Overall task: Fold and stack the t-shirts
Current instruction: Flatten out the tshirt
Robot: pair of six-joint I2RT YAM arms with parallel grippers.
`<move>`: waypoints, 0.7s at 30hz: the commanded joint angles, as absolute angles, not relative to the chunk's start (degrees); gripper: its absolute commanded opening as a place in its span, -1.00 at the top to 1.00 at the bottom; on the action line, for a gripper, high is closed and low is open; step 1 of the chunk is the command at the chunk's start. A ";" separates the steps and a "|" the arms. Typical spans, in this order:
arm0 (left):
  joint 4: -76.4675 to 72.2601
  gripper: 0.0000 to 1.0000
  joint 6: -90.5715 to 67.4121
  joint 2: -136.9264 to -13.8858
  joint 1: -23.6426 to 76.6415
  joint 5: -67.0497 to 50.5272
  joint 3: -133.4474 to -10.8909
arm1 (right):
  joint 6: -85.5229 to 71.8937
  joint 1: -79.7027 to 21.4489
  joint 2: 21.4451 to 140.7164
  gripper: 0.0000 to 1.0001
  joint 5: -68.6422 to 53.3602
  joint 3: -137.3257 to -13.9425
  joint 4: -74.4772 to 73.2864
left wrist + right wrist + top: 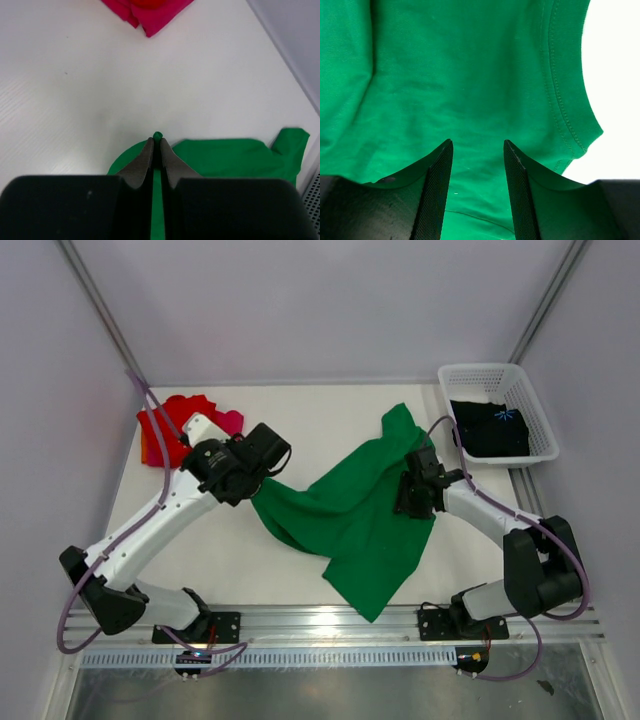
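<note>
Left gripper (157,142) is clamped on an edge of the green t-shirt (350,520); I see a nub of cloth poking past the tips. My right gripper (477,150) has its jaws apart right over the same shirt, beside a stitched hem, gripping nothing I can see. That shirt sprawls diagonally across the middle of the table (300,410). At far right, the white lattice basket (497,373) holds the black t-shirt (488,435), blue print up. Red t-shirt (165,435) and pink t-shirt (231,421) lie bunched together at the far left corner.
</note>
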State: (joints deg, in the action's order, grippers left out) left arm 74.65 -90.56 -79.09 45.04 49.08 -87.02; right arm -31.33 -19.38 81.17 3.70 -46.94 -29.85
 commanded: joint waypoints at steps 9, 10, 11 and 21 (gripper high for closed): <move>95.27 0.88 -95.19 -75.06 42.72 55.56 -83.69 | -29.88 -19.34 82.00 0.00 3.07 -46.32 -27.24; 95.19 0.89 -95.19 -75.06 42.28 55.29 -82.98 | -29.80 -19.34 81.83 0.00 3.16 -46.23 -27.33; 95.27 0.89 -95.62 -74.45 41.49 55.11 -82.27 | -29.45 -19.42 81.74 0.00 3.43 -46.14 -27.42; 93.35 0.90 -92.66 -66.80 39.64 64.94 -87.44 | -29.79 -19.34 81.21 0.00 3.43 -44.38 -26.81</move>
State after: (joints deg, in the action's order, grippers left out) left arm 77.28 -94.76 -69.69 39.99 56.03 -82.28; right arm -29.98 -19.38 81.89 3.25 -44.53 -28.69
